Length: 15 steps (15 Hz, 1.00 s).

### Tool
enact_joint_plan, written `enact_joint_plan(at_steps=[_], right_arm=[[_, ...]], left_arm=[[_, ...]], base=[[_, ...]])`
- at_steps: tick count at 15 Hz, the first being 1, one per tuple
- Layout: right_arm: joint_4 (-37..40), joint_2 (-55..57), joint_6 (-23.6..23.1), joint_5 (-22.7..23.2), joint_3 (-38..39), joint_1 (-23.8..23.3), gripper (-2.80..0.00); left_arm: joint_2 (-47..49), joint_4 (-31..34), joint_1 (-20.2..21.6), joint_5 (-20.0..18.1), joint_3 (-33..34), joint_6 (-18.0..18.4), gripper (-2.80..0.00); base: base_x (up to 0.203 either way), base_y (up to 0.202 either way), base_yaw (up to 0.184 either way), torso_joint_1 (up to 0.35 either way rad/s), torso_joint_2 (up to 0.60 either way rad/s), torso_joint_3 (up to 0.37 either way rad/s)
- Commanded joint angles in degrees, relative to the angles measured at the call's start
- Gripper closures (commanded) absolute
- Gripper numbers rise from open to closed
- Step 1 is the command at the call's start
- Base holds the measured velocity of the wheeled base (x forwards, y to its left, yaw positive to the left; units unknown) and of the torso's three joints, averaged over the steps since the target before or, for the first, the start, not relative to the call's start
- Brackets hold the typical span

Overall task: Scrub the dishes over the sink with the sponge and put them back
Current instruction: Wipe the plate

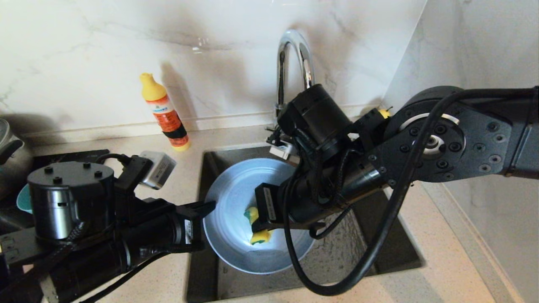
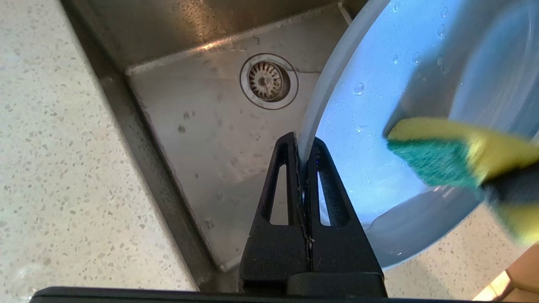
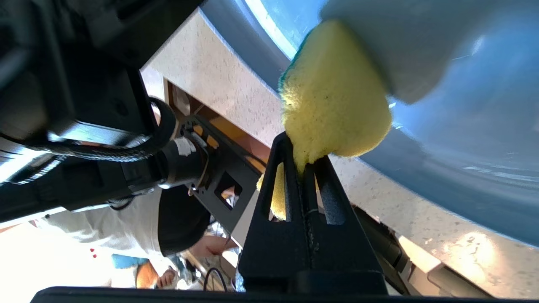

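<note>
over the sink (image 1: 379,248) the left gripper (image 2: 304,156) holds the blue-grey plate (image 1: 236,198) tilted – fingers clamped tight on its rim; the right gripper (image 3: 304,162), fingers pinched on the sponge (image 3: 332,109), presses it against the plate's face

Bottle (image 1: 165,114) label print seems unreadable.

Three cameras, one sink

The head camera looks down from above onto the sink (image 1: 391,248) and both arms; the left wrist camera peers close along its fingers (image 2: 290,176) into the basin — the right wrist camera sits closer still (angled downward). All three share the plate (image 1: 236,189) and the sponge (image 1: 257,235).
</note>
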Motion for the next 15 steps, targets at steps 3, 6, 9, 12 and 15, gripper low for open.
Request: enact_joint_plan(at_steps=[3, 6, 9, 12, 15], right_arm=[[0.2, -1.2, 0.1, 0.1, -0.6, -1.5, 0.0], [0.2, -2.0, 0.0, 0.1, -1.0, -3.2, 0.0], [0.2, -2.6, -0.3, 0.1, -1.0, -5.7, 0.0], [1.0, -4.6, -0.5, 0.1, 1.0, -7.2, 0.0], [1.5, -5.5, -0.6, 0.1, 4.2, -7.1, 0.0]], left_arm=[[-0.4, -0.2, 0.0, 0.0, 0.4, -0.5, 0.0], [-0.6, -0.2, 0.1, 0.0, 0.4, -0.7, 0.0], [-0.9, -0.2, 0.1, 0.0, 0.7, -0.9, 0.0], [-1.0, -0.2, 0.2, 0.0, 0.9, -1.8, 0.0], [-0.9, -0.2, 0.2, 0.0, 0.4, -2.1, 0.0]], base=[[0.0, 0.0, 0.0, 0.0, 0.0, 0.0], [0.0, 0.0, 0.0, 0.0, 0.0, 0.0], [0.0, 0.0, 0.0, 0.0, 0.0, 0.0], [0.0, 0.0, 0.0, 0.0, 0.0, 0.0], [0.0, 0.0, 0.0, 0.0, 0.0, 0.0]])
